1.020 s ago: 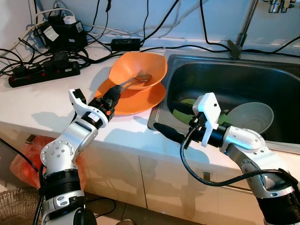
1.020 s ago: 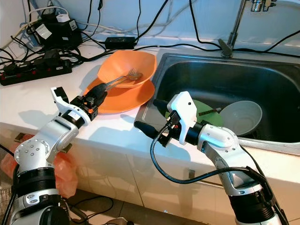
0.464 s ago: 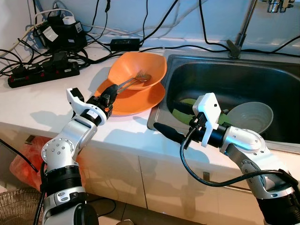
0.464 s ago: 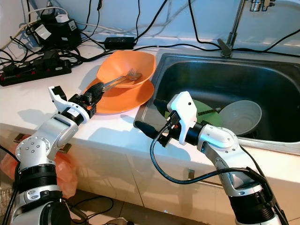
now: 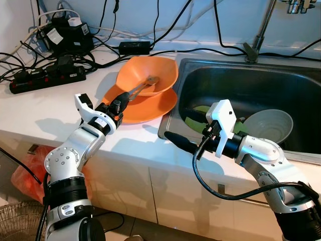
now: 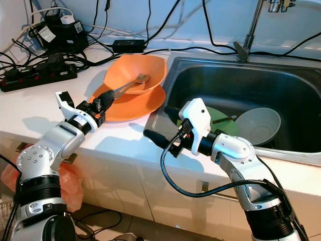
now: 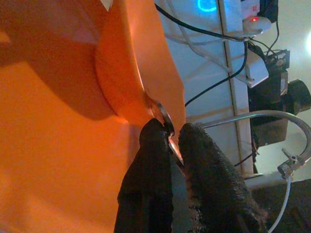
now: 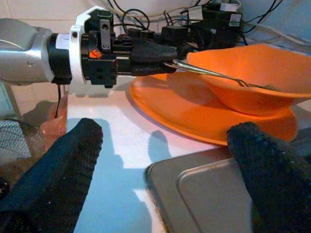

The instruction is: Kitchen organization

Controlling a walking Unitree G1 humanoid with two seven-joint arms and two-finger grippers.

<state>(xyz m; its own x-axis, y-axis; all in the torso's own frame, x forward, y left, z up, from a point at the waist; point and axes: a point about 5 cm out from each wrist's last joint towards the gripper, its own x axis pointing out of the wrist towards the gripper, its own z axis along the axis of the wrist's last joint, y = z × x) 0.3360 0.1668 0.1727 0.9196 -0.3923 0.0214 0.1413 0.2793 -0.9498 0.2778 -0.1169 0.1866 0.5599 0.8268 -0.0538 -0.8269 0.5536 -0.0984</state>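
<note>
Left gripper (image 5: 120, 100) is pinching the handle of a metal fork (image 5: 140, 86) lying in the orange plastic bowl (image 5: 148, 74) on the counter; right gripper (image 5: 176, 140), fingers spread wide, is hovering at the steel sink's (image 5: 235, 88) near-left corner.

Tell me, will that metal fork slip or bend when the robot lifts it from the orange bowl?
The fork looks like rigid metal, so it probably won't bend. The left gripper pinches only its handle tip, so the smooth steel could swivel or slip. Its head rests in the orange bowl, which might shift slightly.
</note>
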